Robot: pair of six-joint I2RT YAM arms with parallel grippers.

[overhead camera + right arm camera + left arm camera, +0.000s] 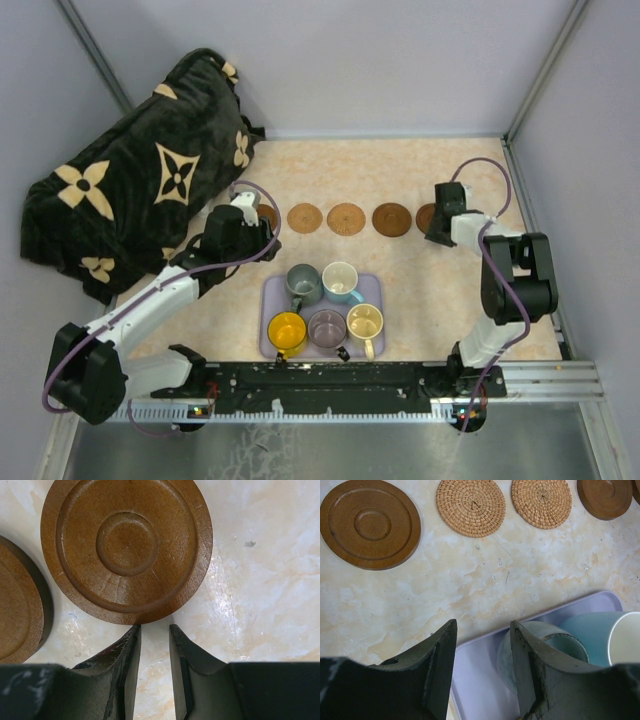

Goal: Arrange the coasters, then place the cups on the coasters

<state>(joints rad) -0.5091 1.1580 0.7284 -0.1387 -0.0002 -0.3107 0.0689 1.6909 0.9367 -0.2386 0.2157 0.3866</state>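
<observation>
Behind the tray holding the cups, the coasters form a row.

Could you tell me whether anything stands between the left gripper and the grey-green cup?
Nothing visible does: the open left gripper hovers at the corner of the tray, right beside the grey-green cup.

Top cam: high behind arm bases, down on whole desk. Left wrist cam: low, fwd past left end effector onto coasters & tray, both shared w/ top. Right wrist cam: very close above dark coaster.
</observation>
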